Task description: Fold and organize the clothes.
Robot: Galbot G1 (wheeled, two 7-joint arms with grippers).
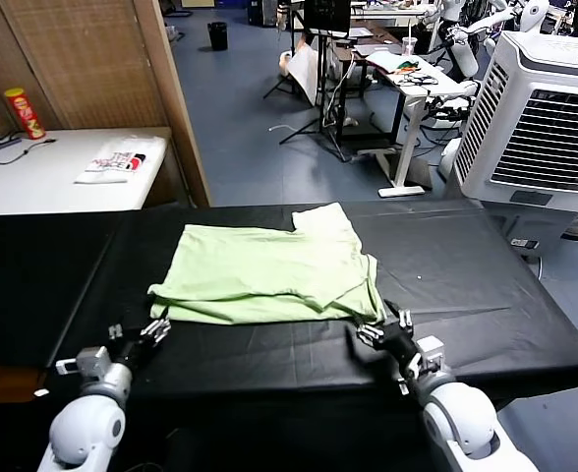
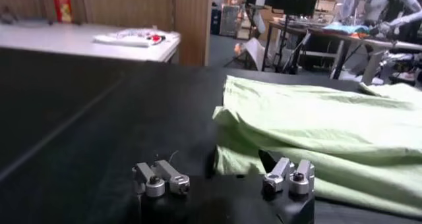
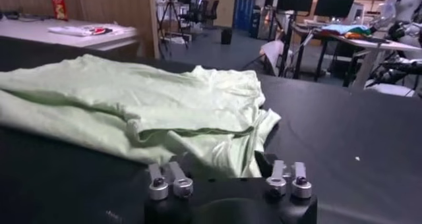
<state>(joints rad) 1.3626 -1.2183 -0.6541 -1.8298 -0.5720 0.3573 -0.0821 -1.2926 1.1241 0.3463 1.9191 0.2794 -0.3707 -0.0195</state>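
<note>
The pale lime-green shirt (image 1: 264, 270) lies folded and flat on the black table (image 1: 466, 285), with one sleeve pointing to the far side. My left gripper (image 1: 156, 329) is at the shirt's near left corner. In the left wrist view its jaws (image 2: 239, 159) stand open, with the corner of the shirt (image 2: 316, 123) between them. My right gripper (image 1: 382, 329) is at the near right corner. It (image 3: 222, 161) is also open, and the shirt's (image 3: 151, 103) hem lies between its fingers. The shirt's collar and printed patch are hidden.
A white table (image 1: 33, 182) at the far left carries a red can (image 1: 19, 111) and a flat white printed item (image 1: 117, 162). A wooden partition (image 1: 166, 88) stands behind it. A white air cooler (image 1: 545, 118) stands at the far right. The black table's front edge runs just under both grippers.
</note>
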